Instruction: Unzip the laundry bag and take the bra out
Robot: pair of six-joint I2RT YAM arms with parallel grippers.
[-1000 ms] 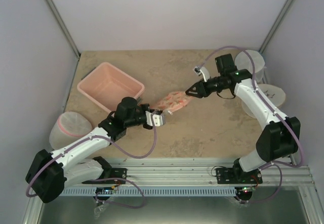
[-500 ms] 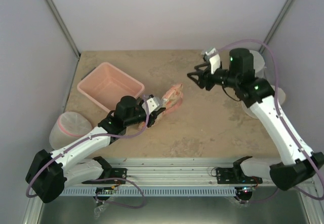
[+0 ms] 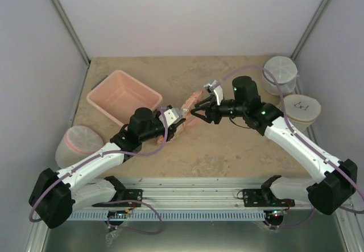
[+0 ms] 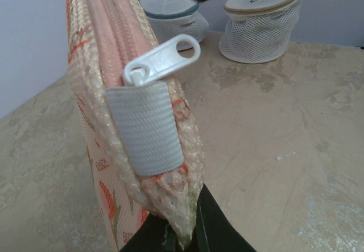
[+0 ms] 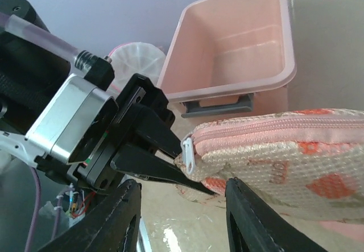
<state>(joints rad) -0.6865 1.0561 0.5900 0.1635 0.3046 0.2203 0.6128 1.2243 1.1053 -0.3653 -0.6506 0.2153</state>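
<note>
The left gripper (image 4: 181, 238), clenched on one corner of the cream, orange-triangle-print fabric laundry bag (image 5: 296, 149) held edge-up over the beige table (image 4: 284, 149), should brace while the released right gripper (image 3: 196, 114) pinches the white zip pull (image 4: 162, 58) squarely (bra unseen).

Beige tabletop (image 3: 227, 155), mottled like stone with darker brown blotches, matte under soft, even light; only faint shadows. Closed in by plain lilac-grey panels: back wall (image 3: 187, 19), left wall (image 3: 28, 93), right wall (image 3: 344, 64). Slanting aluminium posts (image 3: 65, 24) at the two far corners. Along the near edge, a ribbed aluminium rail (image 3: 193, 190); below it, a dull grey metal sheet (image 3: 216, 238). From the wrist views, same blotched surface and blank pale wall behind.
</note>
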